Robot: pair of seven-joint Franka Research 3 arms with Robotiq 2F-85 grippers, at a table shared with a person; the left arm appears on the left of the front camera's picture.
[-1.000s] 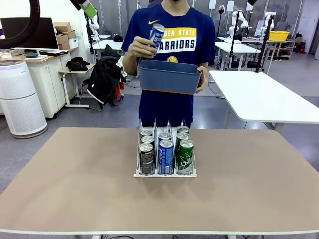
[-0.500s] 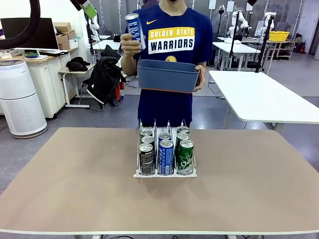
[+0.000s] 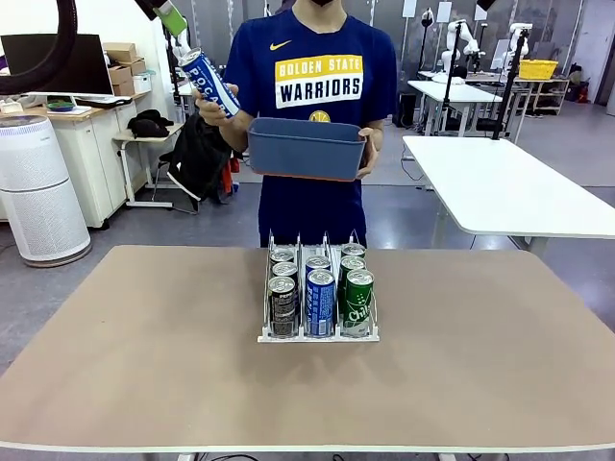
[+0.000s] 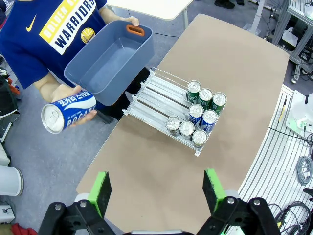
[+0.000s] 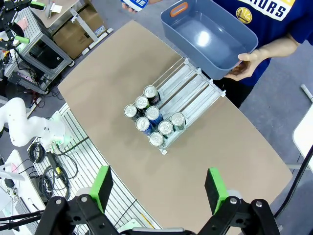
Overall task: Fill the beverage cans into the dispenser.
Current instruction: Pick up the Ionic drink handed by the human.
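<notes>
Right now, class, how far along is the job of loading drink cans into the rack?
Done: the rack holds three black cans, two blue cans and three green cans. In hand: the person holds another blue can beside the tub, which looks empty. Left: that can has to go in, likely the middle lane, one short. The left gripper and right gripper hang open above the table.

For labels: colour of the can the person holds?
Can: blue, white lettering; best in left wrist view.
</notes>
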